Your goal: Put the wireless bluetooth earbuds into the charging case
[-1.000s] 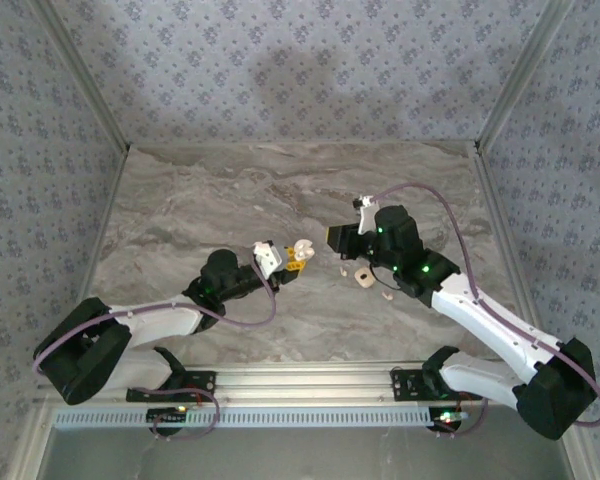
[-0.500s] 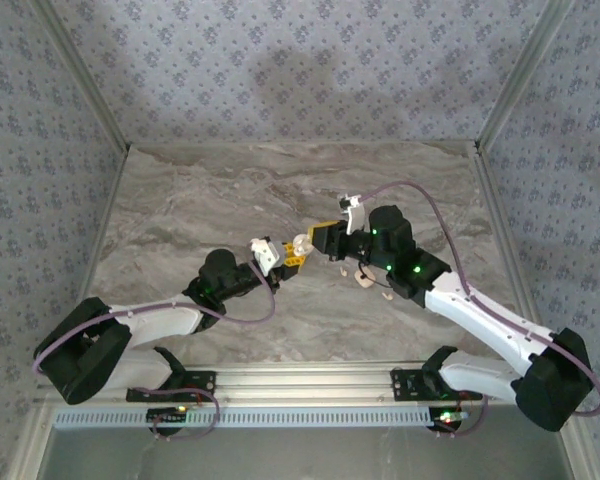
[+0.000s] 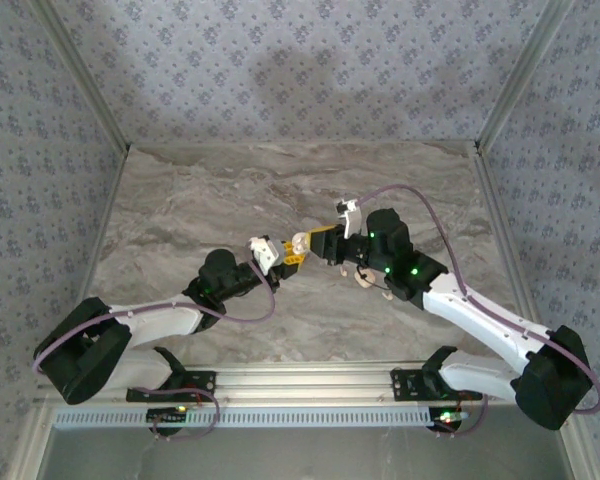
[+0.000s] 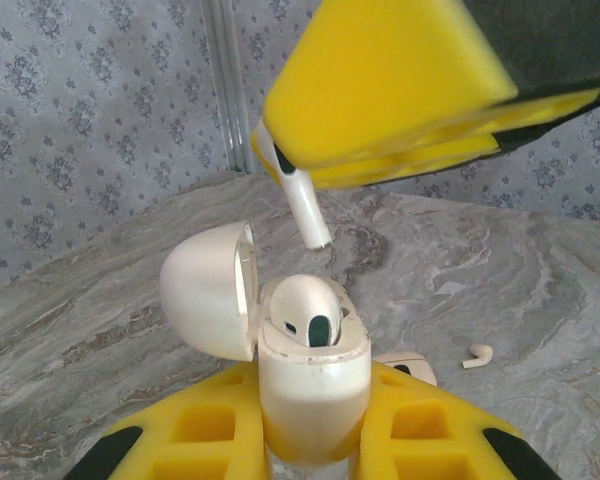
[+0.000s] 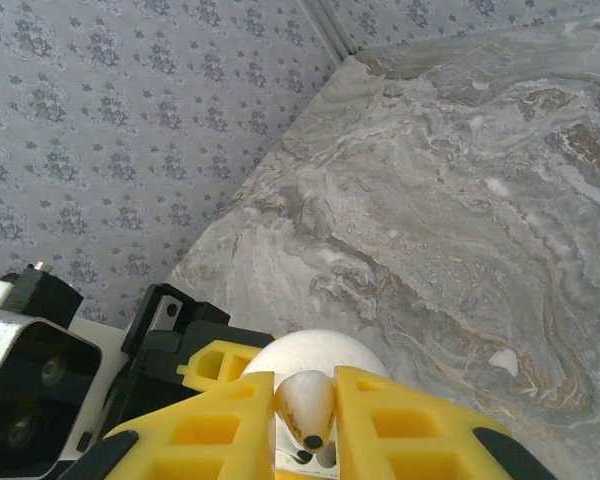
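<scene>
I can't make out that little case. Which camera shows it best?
Left wrist: the case sits close up, lid open, one earbud seated. From the top it is a pale speck; the right wrist catches its cream dome.

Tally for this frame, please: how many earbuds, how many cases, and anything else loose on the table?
4 earbuds: one seated in the case, one pinched by the right gripper, two lying on the table
1 case, lid open, held by the left gripper
1 cream piece on the table, kind unclear
Total: 6
</scene>
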